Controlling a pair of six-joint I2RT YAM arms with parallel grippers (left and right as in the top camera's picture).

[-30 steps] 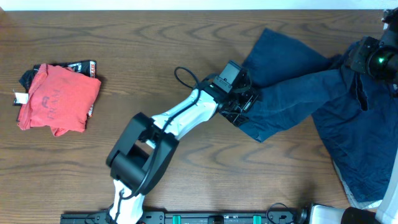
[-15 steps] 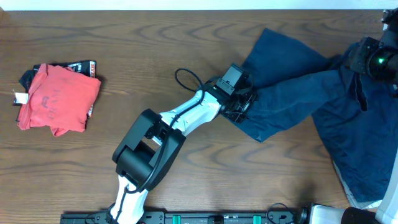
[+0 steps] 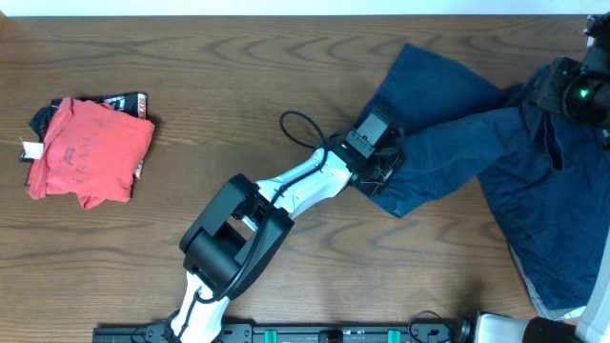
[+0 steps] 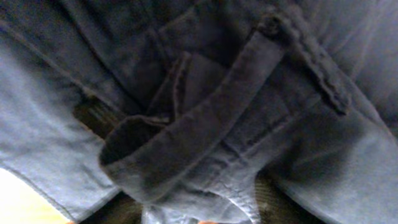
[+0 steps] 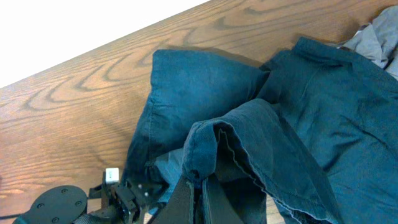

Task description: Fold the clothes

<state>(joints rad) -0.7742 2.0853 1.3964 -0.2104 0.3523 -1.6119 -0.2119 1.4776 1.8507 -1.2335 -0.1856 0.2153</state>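
The clothes [image 3: 534,191] are dark navy trousers spread over the right of the wooden table, one leg reaching left toward the middle. My left gripper [image 3: 383,170] sits on that leg's end. In the left wrist view, bunched navy fabric with a stitched band [image 4: 205,124] fills the frame, narrows to the bottom centre between my blurred fingers. My right gripper [image 3: 564,95] is at the far right, over the trousers' upper part. In the right wrist view its fingers [image 5: 200,183] are shut on a raised fold of the clothes [image 5: 323,112]. The left gripper [image 5: 124,194] shows at the lower left there.
A folded red shirt [image 3: 91,148] lies on a dark garment at the table's left. A grey cloth [image 5: 380,34] peeks in at the top right of the right wrist view. The trousers hang toward the table's right edge.
My left gripper has come down a little toward the trouser leg. The right gripper and the red shirt have not moved.
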